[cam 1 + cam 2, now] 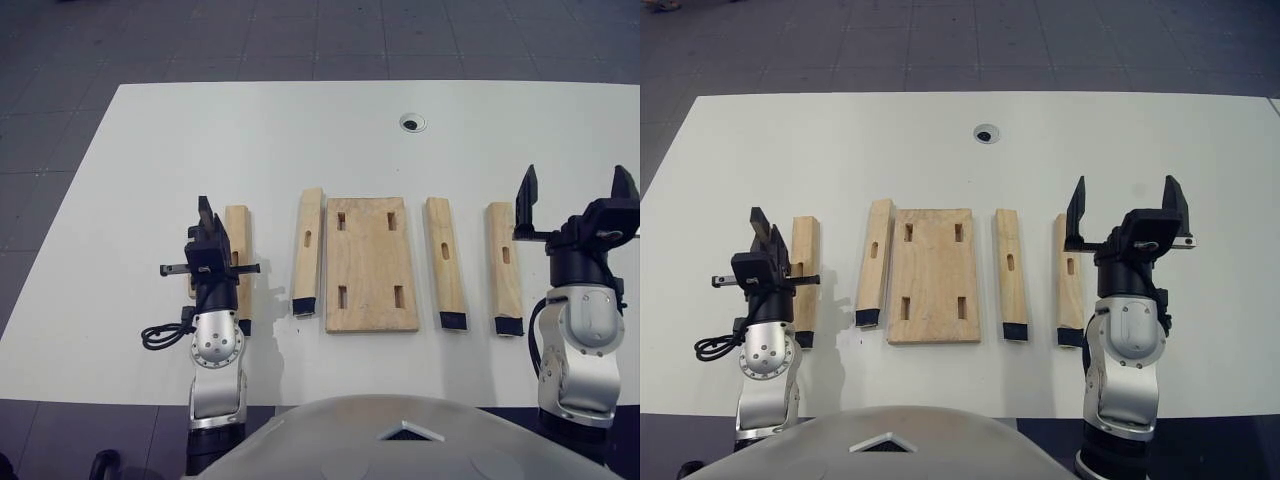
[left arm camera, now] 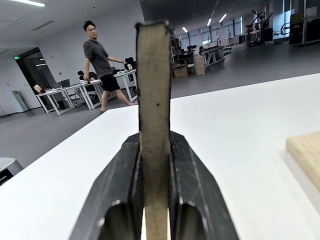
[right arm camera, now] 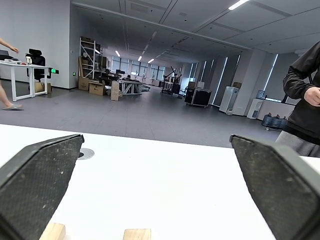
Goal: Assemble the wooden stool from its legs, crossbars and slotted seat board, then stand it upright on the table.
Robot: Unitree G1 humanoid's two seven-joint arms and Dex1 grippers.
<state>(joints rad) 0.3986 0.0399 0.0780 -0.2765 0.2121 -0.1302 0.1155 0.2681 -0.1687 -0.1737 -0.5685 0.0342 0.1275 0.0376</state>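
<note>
The slotted seat board (image 1: pixel 370 262) lies flat mid-table. Two wooden legs with black ends lie on each side of it: one (image 1: pixel 309 250) and one (image 1: pixel 238 262) to the left, one (image 1: pixel 445 262) and one (image 1: pixel 505 266) to the right. My left gripper (image 1: pixel 210 222) stands beside the outer left leg, shut on a thin wooden crossbar (image 2: pixel 154 90) seen edge-on between its fingers (image 2: pixel 187 175). Beyond the outer right leg my right gripper (image 1: pixel 1127 208) is held above the table, open, with nothing between its pads (image 3: pixel 35 185).
The white table (image 1: pixel 250 140) has a round cable hole (image 1: pixel 412 122) at the back, with bare surface around it. A black cable (image 1: pixel 160 335) loops by my left wrist. The front table edge runs well below the legs' black ends.
</note>
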